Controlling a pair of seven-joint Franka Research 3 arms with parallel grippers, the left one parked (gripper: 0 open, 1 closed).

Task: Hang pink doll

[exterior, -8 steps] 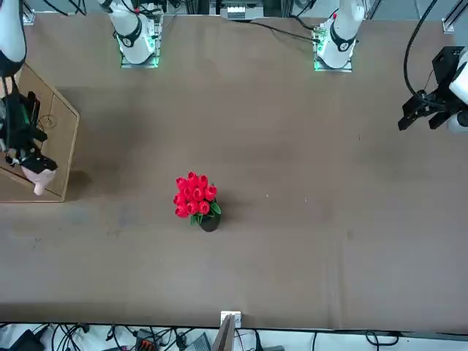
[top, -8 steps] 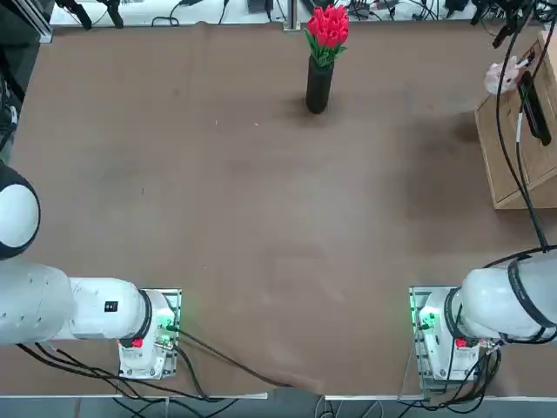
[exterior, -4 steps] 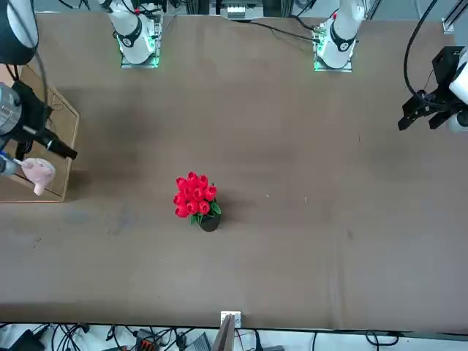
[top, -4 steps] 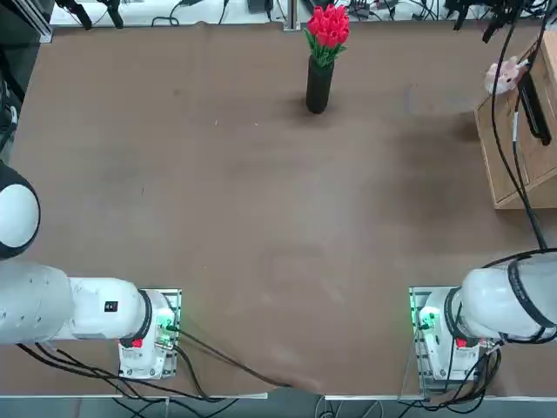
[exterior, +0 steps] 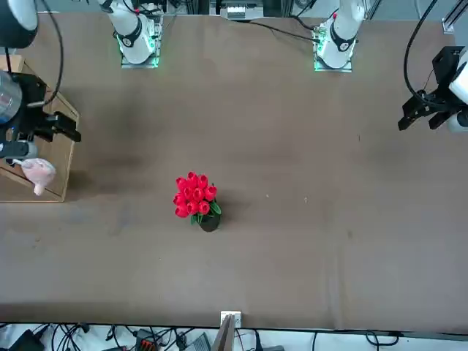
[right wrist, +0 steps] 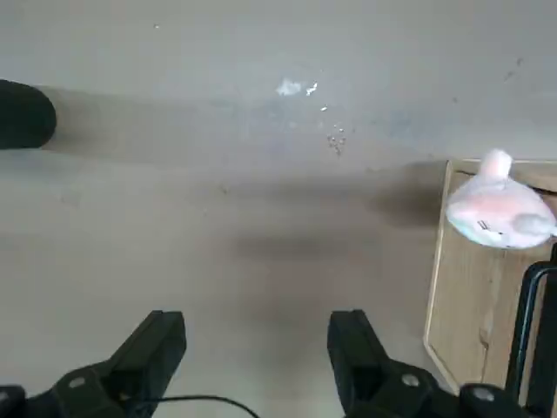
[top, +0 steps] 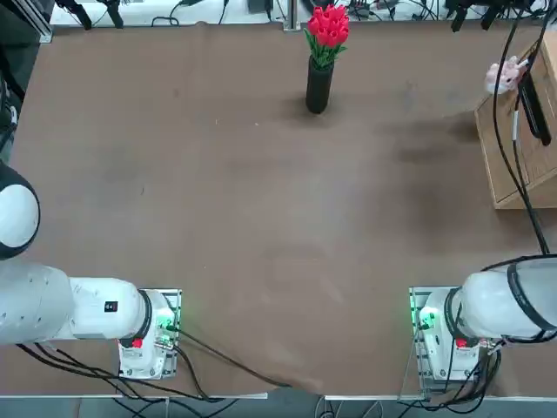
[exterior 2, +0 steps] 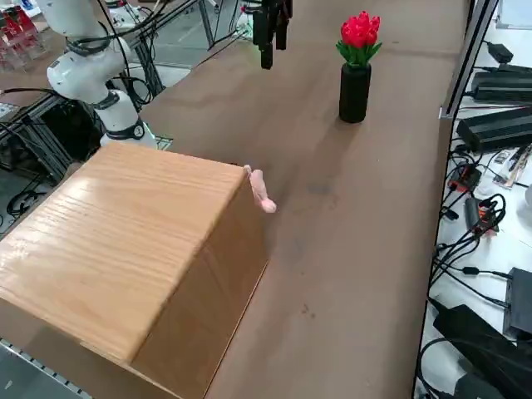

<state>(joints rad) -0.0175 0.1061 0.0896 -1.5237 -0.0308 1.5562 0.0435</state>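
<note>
Already hung: small pale pink plush doll (right wrist: 498, 211) dangles at the upper corner of the light wooden box (exterior 2: 125, 249), table-facing side. Right gripper (right wrist: 252, 348) hovers beside it over the brown table (top: 261, 218), fingers spread, empty, doll off to one side.

red tulips (top: 327, 31) in a black vase (top: 318, 85) — upright well in from the table's (top: 261, 218) edges.
</note>
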